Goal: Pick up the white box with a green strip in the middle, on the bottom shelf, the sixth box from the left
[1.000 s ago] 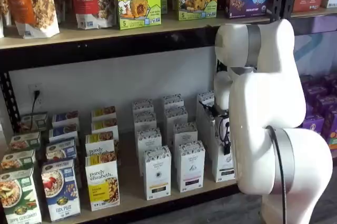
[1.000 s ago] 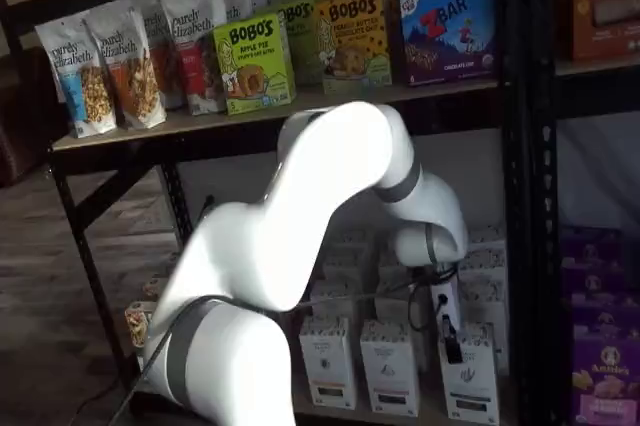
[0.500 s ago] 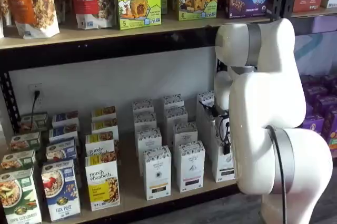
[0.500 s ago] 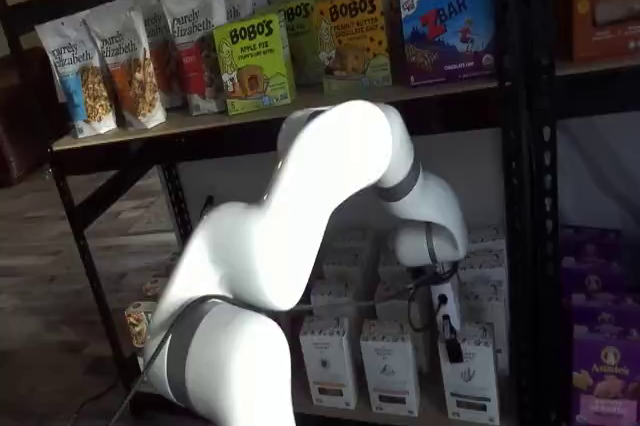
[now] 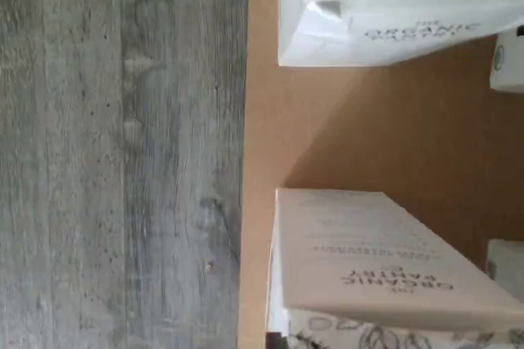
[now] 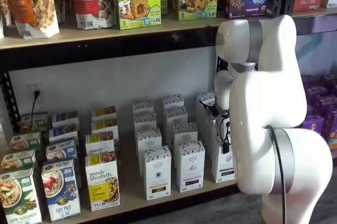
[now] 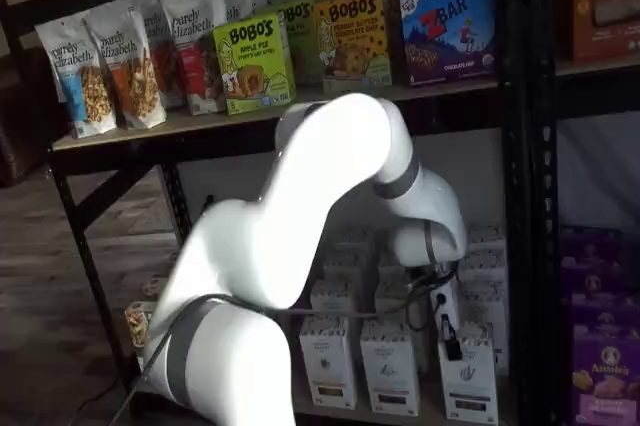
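Observation:
The white box (image 6: 224,167) with a speckled top band stands at the front of the rightmost column on the bottom shelf (image 6: 129,184). It also shows in the other shelf view (image 7: 468,384). My gripper (image 6: 225,142) hangs over it from the white arm. One black finger lies down the box's side in both shelf views (image 7: 447,338), and the fingers look closed on the box. In the wrist view a pale carton side (image 5: 385,259) fills the near field over the wooden board (image 5: 344,136).
Like white cartons stand to the left, one with a yellow-orange strip (image 6: 157,174) and one more (image 6: 190,167). Granola boxes (image 6: 102,182) fill the shelf's left. The arm's white body (image 6: 274,129) blocks the right. A black upright (image 7: 522,196) stands close by. Grey floor (image 5: 123,152) lies beyond the shelf's edge.
The arm has risen a little, but the finger and the white box have not visibly shifted upward with it. The other boxes have not moved.

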